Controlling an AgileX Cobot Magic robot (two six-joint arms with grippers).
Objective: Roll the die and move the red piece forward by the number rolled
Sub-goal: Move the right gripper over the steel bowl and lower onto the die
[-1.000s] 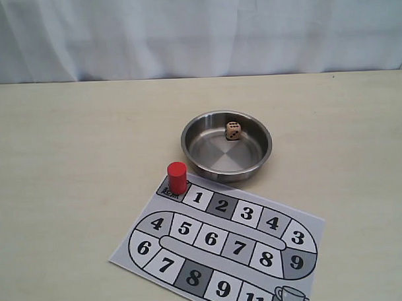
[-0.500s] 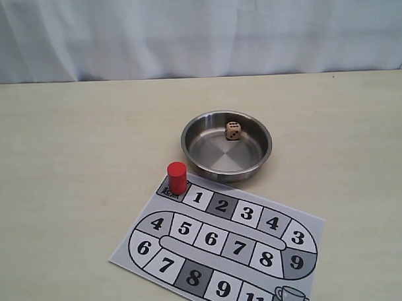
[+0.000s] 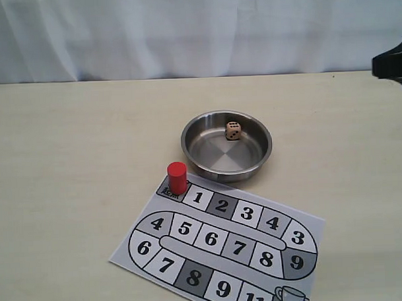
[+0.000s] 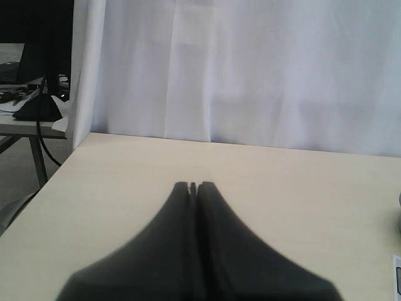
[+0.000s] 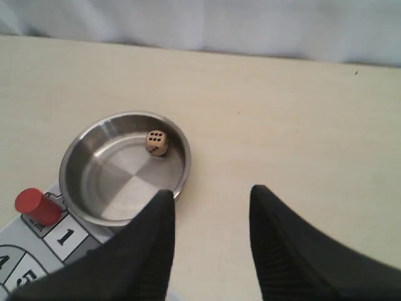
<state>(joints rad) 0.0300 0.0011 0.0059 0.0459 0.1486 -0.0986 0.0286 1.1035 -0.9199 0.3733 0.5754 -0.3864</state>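
Observation:
The pale beige die (image 3: pixel 232 130) (image 5: pixel 156 142) lies inside a round steel dish (image 3: pixel 192 151) (image 5: pixel 78 175), near its far rim. The red piece (image 3: pixel 177 178) (image 5: pixel 36 206) stands upright on the start square of the paper game board (image 3: pixel 211 246), just before square 1. My right gripper (image 5: pixel 212 193) is open with nothing between its fingers, held above the table beside the dish; a dark part of that arm (image 3: pixel 393 66) shows at the exterior view's right edge. My left gripper (image 4: pixel 193 185) is shut and empty, over bare table far from the board.
A white curtain (image 3: pixel 197 32) hangs behind the table's far edge. In the left wrist view the table's side edge (image 4: pixel 37 188) drops off, with another desk and cables (image 4: pixel 31 106) beyond it. The board reaches the exterior view's bottom edge.
A dark part of the right arm has come into the exterior view at the right edge. The die, dish, red piece and board have not moved.

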